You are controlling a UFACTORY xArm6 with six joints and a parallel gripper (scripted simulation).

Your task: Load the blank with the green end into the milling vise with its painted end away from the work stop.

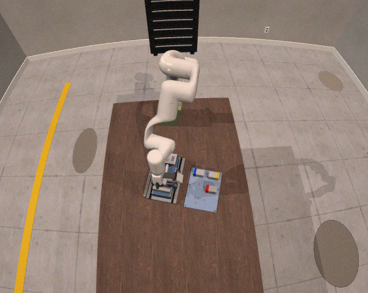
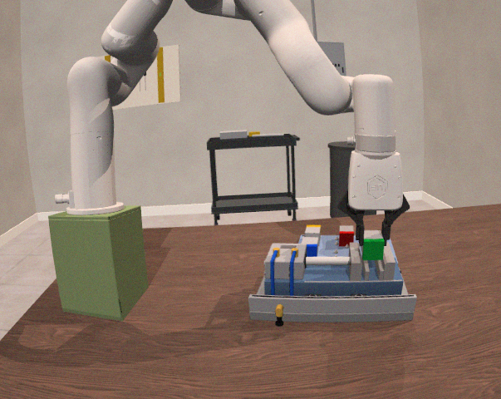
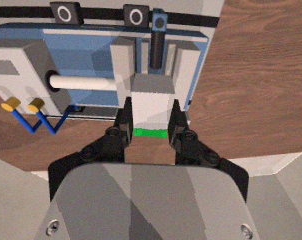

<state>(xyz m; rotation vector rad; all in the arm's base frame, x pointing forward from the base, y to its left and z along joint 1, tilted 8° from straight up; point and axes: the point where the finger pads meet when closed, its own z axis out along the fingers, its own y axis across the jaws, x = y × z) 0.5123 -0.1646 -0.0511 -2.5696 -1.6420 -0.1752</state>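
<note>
My gripper (image 2: pixel 372 235) is shut on the blank with the green end (image 2: pixel 373 248), gripping it by its long sides from above. The blank hangs level in the gap between the moving jaw (image 2: pixel 355 262) and the fixed jaw (image 2: pixel 388 261), its lower part below the jaw tops. I cannot tell whether it touches the low bars. In the wrist view the blank (image 3: pixel 151 106) has its green end (image 3: pixel 150 132) near me and its plain end toward the dark work stop rod (image 3: pixel 157 47). The vise (image 1: pixel 165 184) stands left of the infeed plate (image 1: pixel 202 192).
On the infeed plate lie the blue-end blank (image 1: pixel 199 172), the yellow-end blank (image 1: pixel 214 175) and the red-end blank (image 1: pixel 210 188). The hose block (image 2: pixel 284 263) with blue hoses sits at the vise's left. The arm's green pedestal (image 2: pixel 97 262) stands further left.
</note>
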